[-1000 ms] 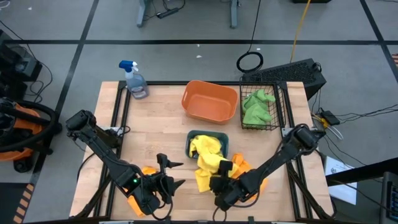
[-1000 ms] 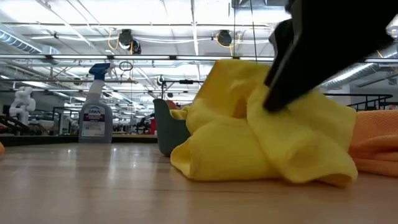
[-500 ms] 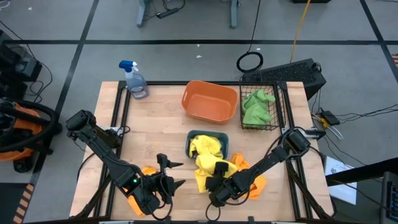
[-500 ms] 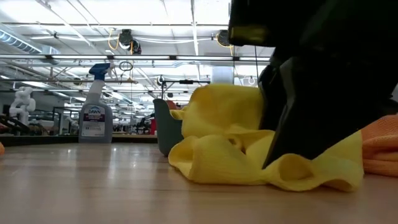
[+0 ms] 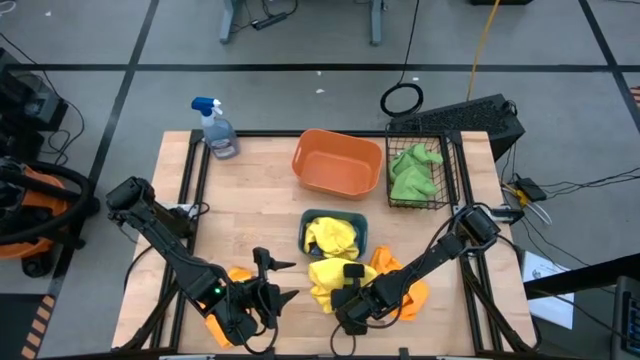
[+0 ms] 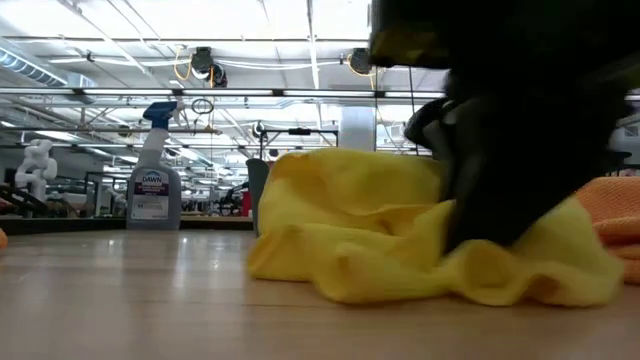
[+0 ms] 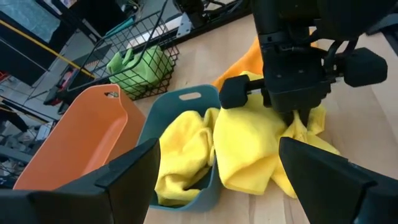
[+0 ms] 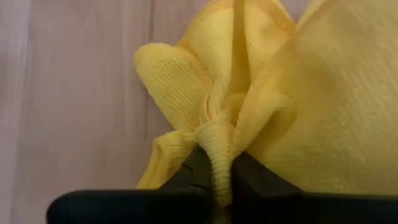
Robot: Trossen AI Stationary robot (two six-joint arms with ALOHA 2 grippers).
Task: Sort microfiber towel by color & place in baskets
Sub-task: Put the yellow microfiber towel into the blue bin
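On the wooden table (image 5: 250,190), my right gripper (image 5: 343,303) is down at the near edge, fingers pinched on a fold of the yellow towel (image 5: 325,280), which lies bunched just near the teal tray (image 5: 334,220) holding another yellow cloth (image 5: 333,236). An orange towel (image 5: 392,268) lies to its right. My left gripper (image 5: 278,281) hovers spread, left of the yellow towel.

Yellow towel (image 8: 273,93): soft, nubby woven cloth. Worktop (image 5: 250,200): pale, smooth wood. Orange tub (image 7: 74,143) and teal tray (image 7: 186,102): smooth matt plastic. Basket (image 5: 420,150): thin black wire mesh.
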